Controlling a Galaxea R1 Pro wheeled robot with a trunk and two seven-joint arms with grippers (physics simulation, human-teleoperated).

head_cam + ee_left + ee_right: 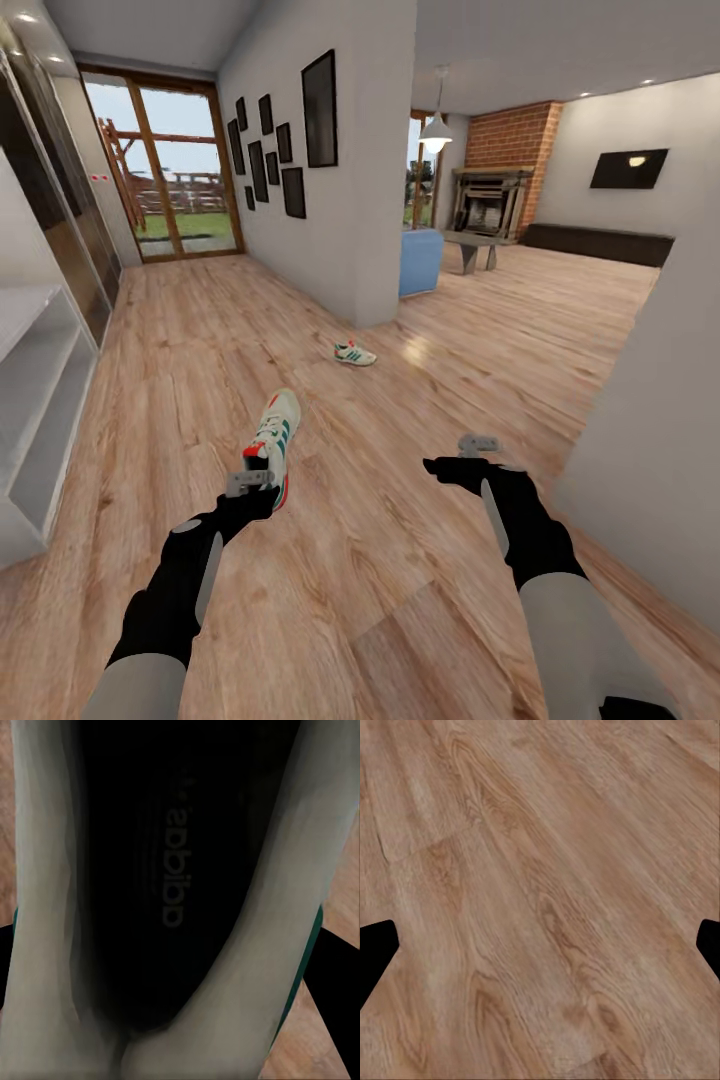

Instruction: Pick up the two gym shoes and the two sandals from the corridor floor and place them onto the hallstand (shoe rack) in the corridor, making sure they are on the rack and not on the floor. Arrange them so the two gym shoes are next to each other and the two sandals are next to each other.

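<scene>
- On the corridor floor: second gym shoe, lying well ahead.
- Left gripper: pinching first gym shoe at its heel (insole fills wrist view).
- Right gripper: spread, empty.
- Hallstand: at left; carrying step, judged next to set the shoe there.

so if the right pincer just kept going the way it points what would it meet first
Most likely the bare wooden floor: the right pincer has nothing else ahead of it in its wrist view.
</scene>
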